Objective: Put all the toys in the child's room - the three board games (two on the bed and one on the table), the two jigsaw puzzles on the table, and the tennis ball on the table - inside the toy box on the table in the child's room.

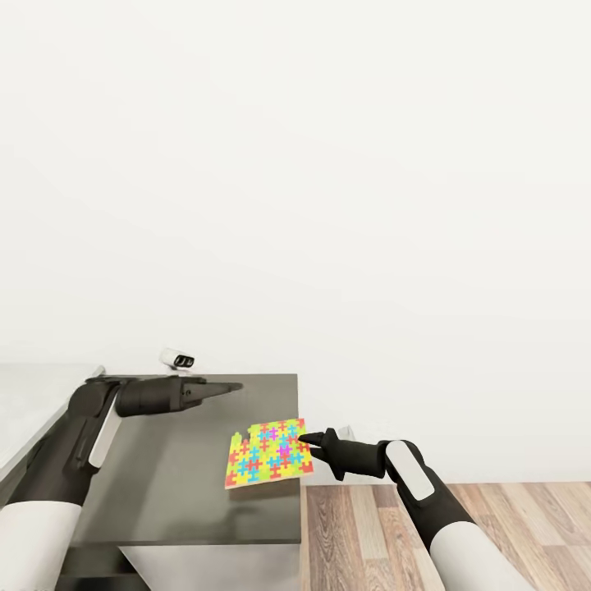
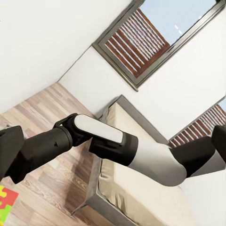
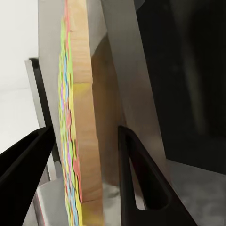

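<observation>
Yellow, pink, blue and green interlocking shapes cover the jigsaw puzzle [image 1: 270, 452] that my right end effector [image 1: 308, 442] is grasping by its edge, holding it tilted above the near corner of a dark-grey surface [image 1: 180, 501], with a faint shadow under it on that top. In my right wrist view the puzzle [image 3: 77, 132] stands edge-on, its thin wooden-coloured side between my two dark fingers [image 3: 141, 183], one on each face. My left arm stretches across the same dark surface, its end effector [image 1: 234, 386] pointing right, toward my right arm; the fingers are wide open. A small white object [image 1: 178, 358] sits at the far edge of the surface, just behind my left forearm, too small to identify. To the left a lighter grey surface [image 1: 33, 394] adjoins the dark one. Wood-plank floor [image 1: 492, 517] shows beneath my right arm. In my left wrist view my right arm crosses in front of the bed [image 2: 136, 188] with its beige mattress and grey frame, a dark-framed window [image 2: 155, 33] above it, and a corner of the puzzle [image 2: 7, 202] shows at the picture's edge.
</observation>
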Controlling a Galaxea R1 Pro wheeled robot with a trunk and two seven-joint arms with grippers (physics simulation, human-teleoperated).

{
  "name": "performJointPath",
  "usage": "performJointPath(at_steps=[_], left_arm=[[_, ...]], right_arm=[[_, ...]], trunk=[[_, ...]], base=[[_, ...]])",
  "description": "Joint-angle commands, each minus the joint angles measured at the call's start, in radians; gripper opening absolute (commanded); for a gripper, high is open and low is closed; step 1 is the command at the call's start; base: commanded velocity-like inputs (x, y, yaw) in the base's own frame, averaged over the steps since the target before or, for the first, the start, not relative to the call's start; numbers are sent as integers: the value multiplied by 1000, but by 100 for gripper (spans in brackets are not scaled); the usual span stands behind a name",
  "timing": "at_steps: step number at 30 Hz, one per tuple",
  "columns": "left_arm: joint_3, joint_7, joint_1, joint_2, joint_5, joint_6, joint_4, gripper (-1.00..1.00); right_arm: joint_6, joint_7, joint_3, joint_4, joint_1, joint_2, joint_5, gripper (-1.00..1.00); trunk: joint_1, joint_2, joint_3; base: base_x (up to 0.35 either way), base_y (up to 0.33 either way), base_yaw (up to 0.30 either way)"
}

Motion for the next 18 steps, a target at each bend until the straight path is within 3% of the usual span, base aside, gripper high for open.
performJointPath(at_steps=[1,18], left_arm=[[3,-4,-1,0,0,11,0,100],[12,-4,-1,8,-4,13,0,100]], right_arm=[[2,9,0,0,0,0,15,-100],[2,21,-1,-1,2,-8,13,-100]], trunk=[[-4,7,2],[-69,126,55]], base=[[0,0,0],[0,0,0]])
